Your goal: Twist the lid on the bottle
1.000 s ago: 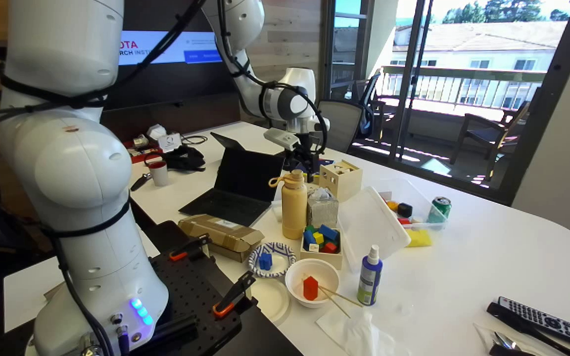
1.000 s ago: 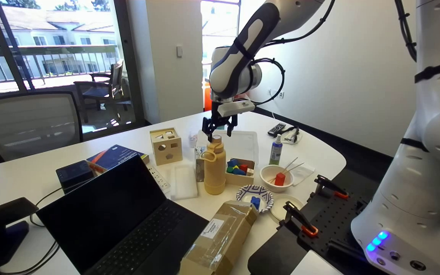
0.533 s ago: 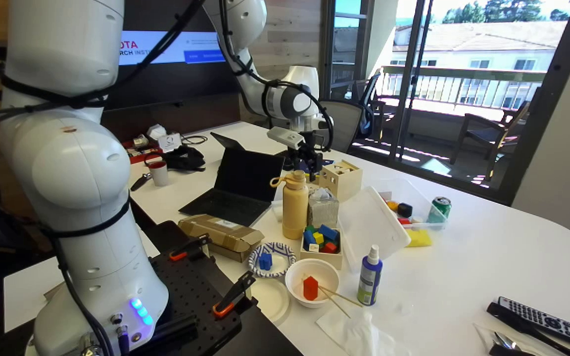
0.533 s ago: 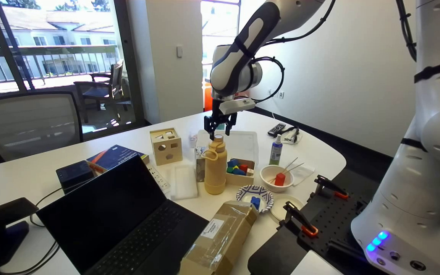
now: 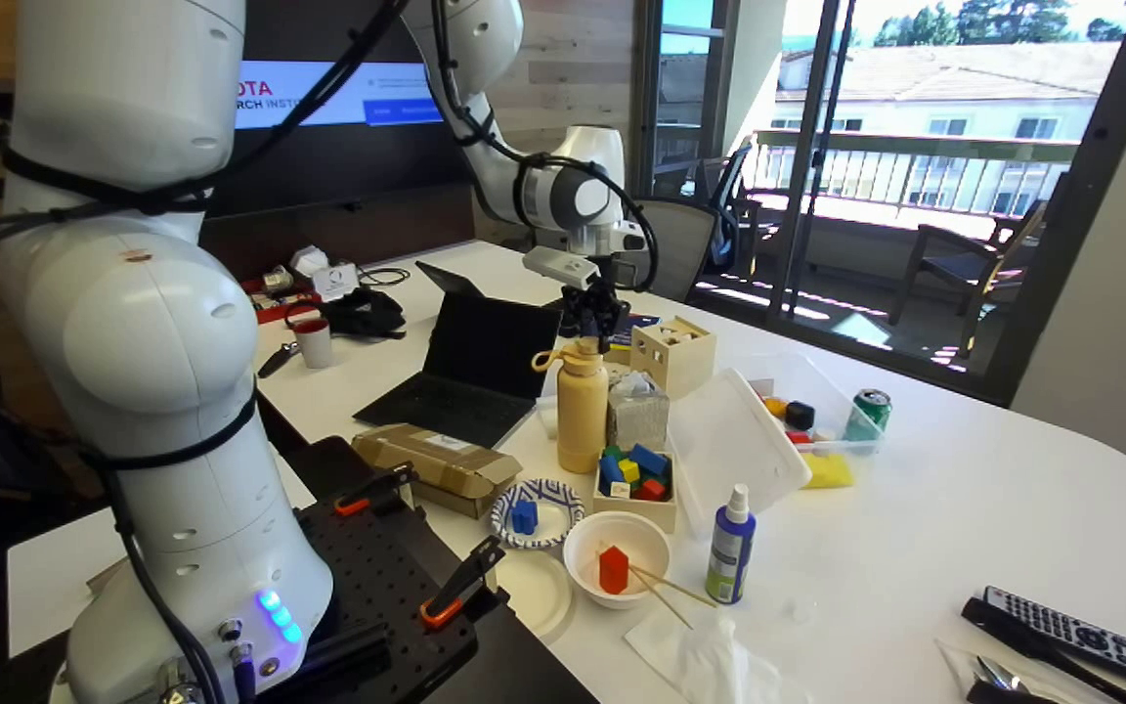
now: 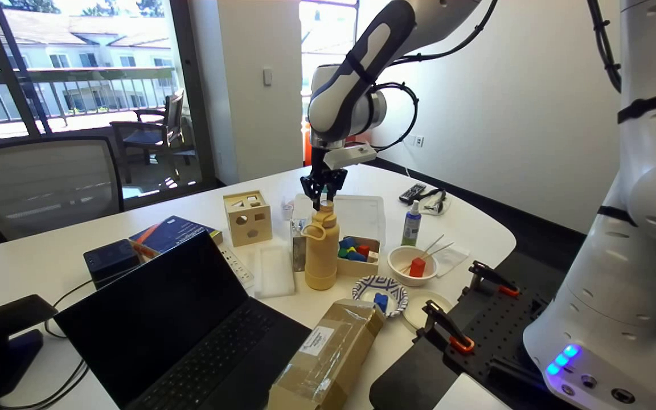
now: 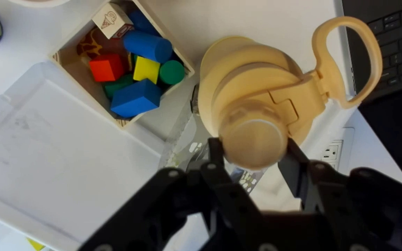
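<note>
The tall mustard-yellow bottle [image 6: 321, 262] stands upright on the table in both exterior views, its carrying loop [image 7: 375, 66] sticking out to one side of the neck. On its top sits the small round lid [image 7: 257, 141], seen nearly end-on in the wrist view. My gripper [image 7: 255, 148] has come down over it from above, a black fingertip against each side of the lid, so the jaws are shut on it. In an exterior view the fingers [image 6: 317, 204] reach just to the lid's height. The lid's threads are hidden.
Beside the bottle are a wooden box of coloured blocks [image 7: 57, 57], a foil-like grey package [image 5: 637, 420] and a power strip [image 6: 236, 265]. A black laptop [image 6: 168, 319], a cardboard box [image 6: 328, 356] and a wooden shape-sorter cube [image 6: 248, 219] stand around it.
The gripper's fingers have drawn together from wide apart and closed onto the lid. My hand has shifted slightly over the bottle top; the bottle has stayed in its place.
</note>
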Robot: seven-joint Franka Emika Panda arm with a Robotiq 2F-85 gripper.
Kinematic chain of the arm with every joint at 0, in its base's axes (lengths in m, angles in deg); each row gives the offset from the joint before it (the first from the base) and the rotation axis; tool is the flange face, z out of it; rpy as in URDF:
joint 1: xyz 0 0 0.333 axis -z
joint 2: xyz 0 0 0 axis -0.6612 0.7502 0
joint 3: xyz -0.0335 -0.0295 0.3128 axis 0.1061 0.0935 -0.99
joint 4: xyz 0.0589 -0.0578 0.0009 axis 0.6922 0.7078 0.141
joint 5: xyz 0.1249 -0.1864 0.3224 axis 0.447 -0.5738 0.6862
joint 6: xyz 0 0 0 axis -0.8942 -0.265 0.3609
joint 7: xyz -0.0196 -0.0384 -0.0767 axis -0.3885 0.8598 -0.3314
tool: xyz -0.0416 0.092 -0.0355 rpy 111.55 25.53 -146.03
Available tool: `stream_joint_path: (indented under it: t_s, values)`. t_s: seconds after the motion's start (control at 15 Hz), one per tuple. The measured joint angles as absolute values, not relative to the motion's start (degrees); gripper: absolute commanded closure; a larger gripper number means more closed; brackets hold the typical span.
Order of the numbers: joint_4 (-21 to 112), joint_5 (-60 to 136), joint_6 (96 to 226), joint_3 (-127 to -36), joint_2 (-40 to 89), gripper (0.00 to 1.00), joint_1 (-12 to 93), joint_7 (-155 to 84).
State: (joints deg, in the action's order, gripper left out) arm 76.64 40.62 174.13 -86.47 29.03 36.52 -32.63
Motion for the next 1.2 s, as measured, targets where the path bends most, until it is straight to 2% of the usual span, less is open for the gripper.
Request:
stream_joint_path:
  t_s: [1.2]
  values:
    - [71.96,43.95,173.05,-91.99,32.09,0.81,41.75,-54.07]
